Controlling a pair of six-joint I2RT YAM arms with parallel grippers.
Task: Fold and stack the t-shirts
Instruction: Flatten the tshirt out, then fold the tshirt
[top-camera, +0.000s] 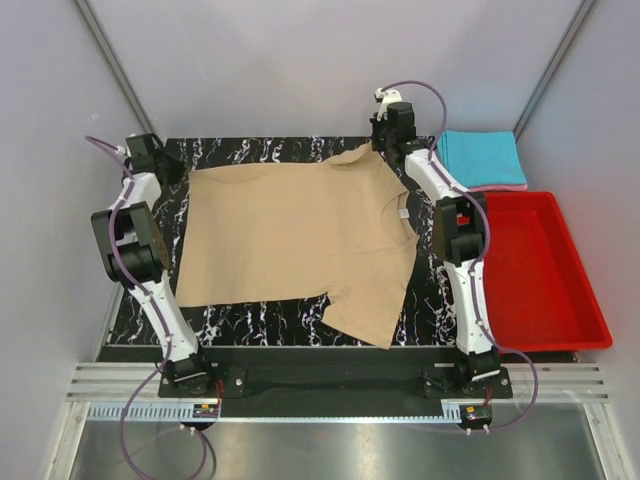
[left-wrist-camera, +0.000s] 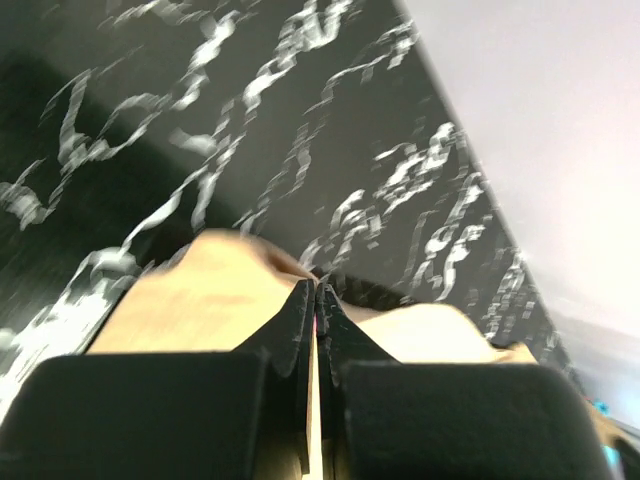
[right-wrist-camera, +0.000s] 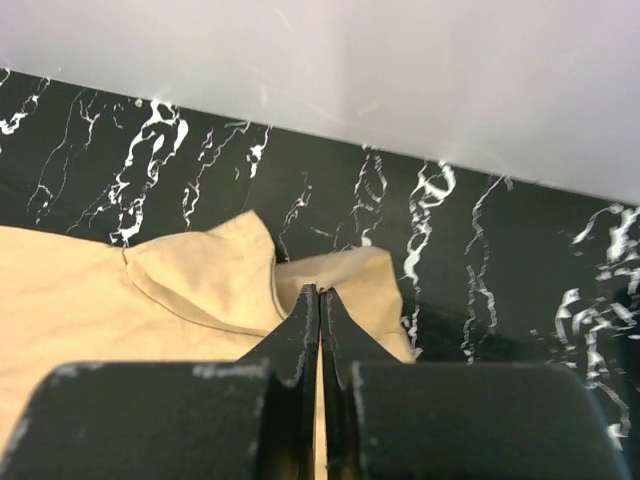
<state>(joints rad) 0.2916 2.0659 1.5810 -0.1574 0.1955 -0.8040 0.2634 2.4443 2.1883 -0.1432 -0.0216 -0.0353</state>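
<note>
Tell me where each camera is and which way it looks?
Top camera: high behind the robot, looking down at the table, tan shirt, blue shirt, red bin; left arm and right arm show.
Left wrist camera: on the left arm, facing the shirt's corner; its shut left tool shows.
Right wrist camera: on the right arm, facing the shirt's sleeve; its shut right tool shows.
Shared: both wrist views show the tan shirt on the black table.

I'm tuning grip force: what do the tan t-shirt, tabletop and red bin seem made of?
Tan t-shirt: soft matte cloth, probably cotton knit; it wrinkles and curls. Tabletop: black marble look with white veins, possibly laminate. Red bin: likely moulded plastic, rigid rim, slight sheen.
</note>
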